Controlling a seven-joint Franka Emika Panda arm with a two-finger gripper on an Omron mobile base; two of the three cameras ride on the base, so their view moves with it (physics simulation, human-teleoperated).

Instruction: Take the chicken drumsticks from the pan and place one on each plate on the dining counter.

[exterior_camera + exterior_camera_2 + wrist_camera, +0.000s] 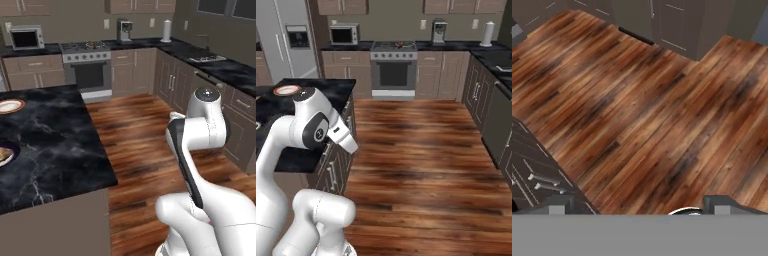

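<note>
The dining counter [55,145] runs along the left, also seen in the right base view [331,89]. One plate [10,106] with an orange-brown rim lies on its far part, and shows again as plate [287,90]. A second round dish [4,154] is cut off by the left edge, with something pale brown on it that I cannot identify. The pan [92,44] is a small shape on the far stove [393,46]; the drumsticks are too small to make out. My gripper [640,209] is open over the wooden floor beside the counter, nothing between its fingertips [559,202].
Wooden floor [145,130] lies between the counter and the far cabinets. Fridge [291,40] and microwave [343,34] stand at the back left, coffee machine [124,30] and paper towel roll [166,31] at the back. A worktop with a sink [207,58] runs along the right.
</note>
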